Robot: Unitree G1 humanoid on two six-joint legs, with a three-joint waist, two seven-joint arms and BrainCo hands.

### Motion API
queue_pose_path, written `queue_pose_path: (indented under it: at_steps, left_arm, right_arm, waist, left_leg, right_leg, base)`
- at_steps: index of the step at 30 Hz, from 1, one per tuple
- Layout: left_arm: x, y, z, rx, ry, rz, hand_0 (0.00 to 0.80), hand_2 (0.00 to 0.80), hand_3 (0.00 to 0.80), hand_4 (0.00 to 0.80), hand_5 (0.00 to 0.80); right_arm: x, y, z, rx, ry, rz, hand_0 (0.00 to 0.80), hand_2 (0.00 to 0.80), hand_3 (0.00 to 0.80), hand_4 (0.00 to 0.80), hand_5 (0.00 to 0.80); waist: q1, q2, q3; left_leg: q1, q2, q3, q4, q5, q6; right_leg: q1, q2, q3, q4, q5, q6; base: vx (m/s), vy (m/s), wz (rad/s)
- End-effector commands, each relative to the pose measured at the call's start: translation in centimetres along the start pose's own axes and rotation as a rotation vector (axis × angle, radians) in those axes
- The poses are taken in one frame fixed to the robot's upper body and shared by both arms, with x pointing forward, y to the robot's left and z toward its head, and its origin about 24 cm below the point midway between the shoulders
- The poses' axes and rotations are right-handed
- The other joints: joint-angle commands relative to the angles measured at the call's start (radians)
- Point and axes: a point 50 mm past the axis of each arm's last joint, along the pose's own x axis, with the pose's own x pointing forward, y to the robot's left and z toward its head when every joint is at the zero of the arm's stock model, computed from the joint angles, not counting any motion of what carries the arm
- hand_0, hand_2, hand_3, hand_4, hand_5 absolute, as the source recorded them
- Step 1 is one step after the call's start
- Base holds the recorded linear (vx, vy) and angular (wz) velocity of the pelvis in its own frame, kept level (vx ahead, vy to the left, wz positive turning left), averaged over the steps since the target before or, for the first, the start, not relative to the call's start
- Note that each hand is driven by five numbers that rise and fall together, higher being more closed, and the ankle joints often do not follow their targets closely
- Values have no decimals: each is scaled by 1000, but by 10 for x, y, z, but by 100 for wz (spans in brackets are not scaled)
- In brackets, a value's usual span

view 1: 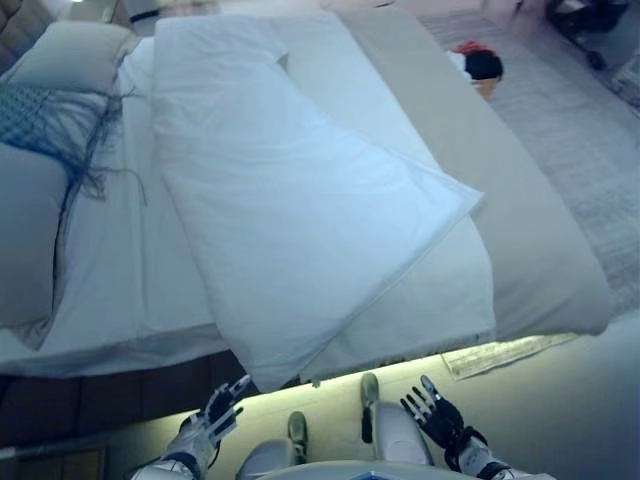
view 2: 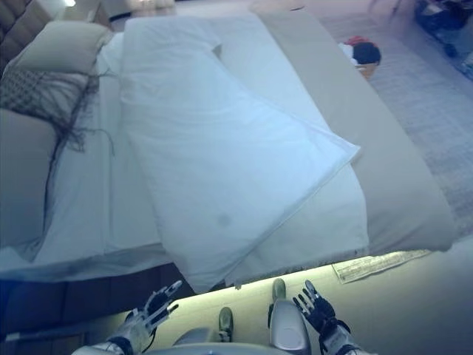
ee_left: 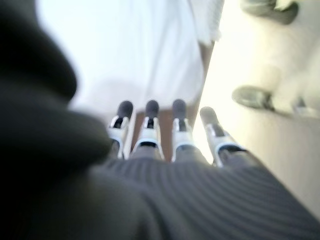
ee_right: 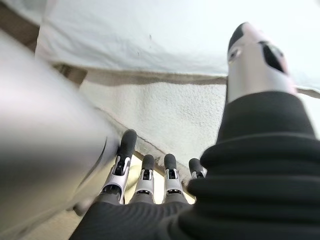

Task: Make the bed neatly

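Note:
A white duvet (view 1: 300, 200) lies askew on the bed, folded back on itself, with one corner (view 1: 268, 378) hanging over the near edge. Under it lies a beige cover (view 1: 520, 230) that runs along the bed's right side. Pillows (view 1: 70, 55) and a dark fringed throw (view 1: 50, 120) sit at the left end. My left hand (view 1: 215, 418) hangs open below the bed's edge, near the hanging corner and apart from it. My right hand (view 1: 438, 415) is open too, low at the right, holding nothing. The right wrist view shows straight fingers (ee_right: 145, 172) below the bed's edge.
A strip of light runs along the floor under the bed's near side. A corner of a grey rug lies on the floor by the bed's right corner. Beyond the bed stands a basket with red and dark things (view 1: 480, 65), on the grey rug (view 1: 590, 150).

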Motion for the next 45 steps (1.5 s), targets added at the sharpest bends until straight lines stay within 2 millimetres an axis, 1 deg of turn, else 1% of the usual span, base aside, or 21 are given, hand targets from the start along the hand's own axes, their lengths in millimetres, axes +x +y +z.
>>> queue_pose_path:
  at_steps: [1, 4, 8, 11, 12, 13, 14, 15, 16, 17, 18, 19, 20, 23, 25, 26, 30, 33, 36, 39, 45]
  left_arm:
    - [4, -19, -7, 18, 24, -75, 0, 0, 0, 0, 0]
    - [5, -26, -13, 64, 68, -87, 0, 0, 0, 0, 0]
    - [4, -22, -14, 58, 64, -79, 0, 0, 0, 0, 0]
    - [3, -21, -11, 81, 43, -89, 0, 0, 0, 0, 0]
    - [5, -24, -2, 97, 13, -112, 0, 0, 0, 0, 0]
    - [7, -28, 5, 100, -9, -128, 0, 0, 0, 0, 0]
    - [10, -35, 19, 92, -55, -162, 0, 0, 0, 0, 0]
    - [12, -40, 31, 85, -90, -191, 0, 0, 0, 0, 0]
    - [13, -45, 40, 81, -118, -211, 0, 0, 0, 0, 0]
    - [15, -53, 49, 73, -149, -249, 0, 0, 0, 0, 0]
    - [16, -61, 60, 90, -168, -282, 0, 0, 0, 0, 0]
    - [17, -68, 71, 98, -199, -308, 0, 0, 0, 0, 0]
    - [17, -73, 84, 95, -232, -329, 0, 0, 0, 0, 0]
    - [15, -86, 113, 98, -314, -363, 0, 0, 0, 0, 0]
    - [13, -93, 125, 92, -351, -371, 0, 0, 0, 0, 0]
    - [12, -94, 129, 81, -369, -371, 0, 0, 0, 0, 0]
    - [6, -102, 147, 5, -450, -422, 0, 0, 0, 0, 0]
    - [0, -109, 156, -28, -506, -463, 0, 0, 0, 0, 0]
    - [-6, -109, 158, -52, -549, -501, 0, 0, 0, 0, 0]
    - [-9, -105, 157, -77, -569, -508, 0, 0, 0, 0, 0]
    - [-15, -91, 153, -110, -593, -501, 0, 0, 0, 0, 0]
  right_arm:
    - [6, 9, 22, -63, -73, -41, 0, 0, 0, 0, 0]
    - [9, 17, 29, -24, -110, -14, 0, 0, 0, 0, 0]
    - [14, 31, 36, 0, -143, 58, 0, 0, 0, 0, 0]
    - [16, 42, 42, 8, -174, 111, 0, 0, 0, 0, 0]
    - [18, 51, 51, 2, -207, 147, 0, 0, 0, 0, 0]
    - [19, 58, 59, 1, -232, 169, 0, 0, 0, 0, 0]
    - [21, 74, 77, -2, -279, 213, 0, 0, 0, 0, 0]
    - [23, 87, 90, 5, -303, 246, 0, 0, 0, 0, 0]
    - [24, 99, 99, 7, -318, 270, 0, 0, 0, 0, 0]
    - [25, 112, 109, 18, -350, 299, 0, 0, 0, 0, 0]
    - [23, 120, 118, 46, -387, 314, 0, 0, 0, 0, 0]
    - [21, 126, 134, 50, -424, 322, 0, 0, 0, 0, 0]
    - [17, 133, 153, 57, -466, 325, 0, 0, 0, 0, 0]
    - [3, 154, 202, 92, -562, 323, 0, 0, 0, 0, 0]
    - [-8, 161, 229, 107, -619, 315, 0, 0, 0, 0, 0]
    - [-14, 164, 241, 111, -638, 315, 0, 0, 0, 0, 0]
    - [-44, 169, 288, 105, -767, 299, 0, 0, 0, 0, 0]
    - [-64, 171, 315, 92, -840, 289, 0, 0, 0, 0, 0]
    - [-87, 166, 338, 84, -909, 287, 0, 0, 0, 0, 0]
    - [-105, 167, 355, 58, -959, 294, 0, 0, 0, 0, 0]
    - [-140, 181, 381, -5, -1048, 338, 0, 0, 0, 0, 0]
  waist:
    - [42, 37, 3]
    - [46, 29, -10]
    - [62, 29, -6]
    - [69, 30, 4]
    - [73, 29, 22]
    - [72, 26, 38]
    - [65, 18, 78]
    - [69, 17, 107]
    - [70, 18, 122]
    - [70, 29, 141]
    - [63, 23, 162]
    - [59, 23, 189]
    - [62, 25, 215]
    - [72, 31, 262]
    - [82, 42, 289]
    - [86, 50, 298]
    - [97, 80, 339]
    - [105, 99, 357]
    - [113, 115, 361]
    - [118, 126, 362]
    - [129, 136, 362]
  left_leg:
    - [-50, 35, 83, 76, -14, 17]
    - [-38, 66, 129, 66, -3, -1]
    - [-34, 69, 110, 56, 1, -12]
    - [-39, 56, 99, 58, -3, -9]
    - [-71, 49, 93, 92, -8, -11]
    - [-104, 57, 96, 132, -14, -15]
    - [-172, 93, 100, 221, -20, -29]
    - [-240, 117, 65, 285, -22, -45]
    - [-278, 134, 51, 290, -6, -53]
    - [-293, 140, 54, 263, 7, -43]
    - [-332, 144, 90, 352, -32, -36]
    - [-389, 130, 72, 420, -60, -36]
    - [-440, 124, 58, 464, -81, -39]
    - [-535, 129, 78, 542, -112, -23]
    - [-597, 127, 72, 598, -132, -22]
    - [-619, 132, 58, 631, -168, -29]
    - [-710, 123, 39, 702, -185, -18]
    - [-755, 122, 36, 728, -185, -12]
    - [-808, 123, 25, 761, -186, -6]
    - [-844, 127, 17, 784, -184, -4]
    - [-889, 129, 2, 800, -175, -1]
  right_leg:
    - [121, 18, -60, -68, 12, 27]
    - [161, 14, -111, -82, -2, 20]
    - [177, 11, -130, -87, -8, 19]
    - [178, 17, -120, -98, -8, 15]
    - [159, 13, -114, -93, -6, 12]
    - [136, 6, -114, -78, -7, 8]
    - [79, -15, -114, -31, -8, 1]
    - [27, -26, -108, 29, -21, -4]
    - [-14, -31, -103, 65, -24, -4]
    - [-62, -27, -104, 112, -38, -5]
    - [-98, -60, -113, 160, -48, -4]
    - [-150, -81, -99, 190, -44, 5]
    - [-197, -94, -82, 217, -42, 8]
    - [-293, -122, -90, 258, -28, 22]
    - [-345, -135, -95, 298, -27, 26]
    - [-368, -132, -81, 333, -56, 35]
    - [-456, -135, -62, 410, -75, 21]
    - [-509, -140, -59, 454, -84, 14]
    - [-559, -147, -60, 500, -96, 4]
    - [-592, -143, -59, 537, -109, -8]
    - [-633, -129, -55, 572, -125, -29]
  base:
    - [301, -122, 50]
    - [198, -66, 36]
    - [166, -10, 23]
    - [51, 19, 6]
    - [-149, 36, 5]
    - [-286, 63, 10]
    - [-332, 94, 16]
    - [-366, 121, 29]
    - [-290, 174, 40]
    - [-231, 170, 35]
    - [-227, 158, 19]
    - [-249, 97, 18]
    - [-272, 75, 29]
    - [-207, 42, 15]
    - [-124, -12, -5]
    - [-83, -57, -8]
    - [-88, -50, 0]
    - [-54, -53, 10]
    - [-15, -46, 4]
    - [25, -31, 5]
    - [33, -35, 1]
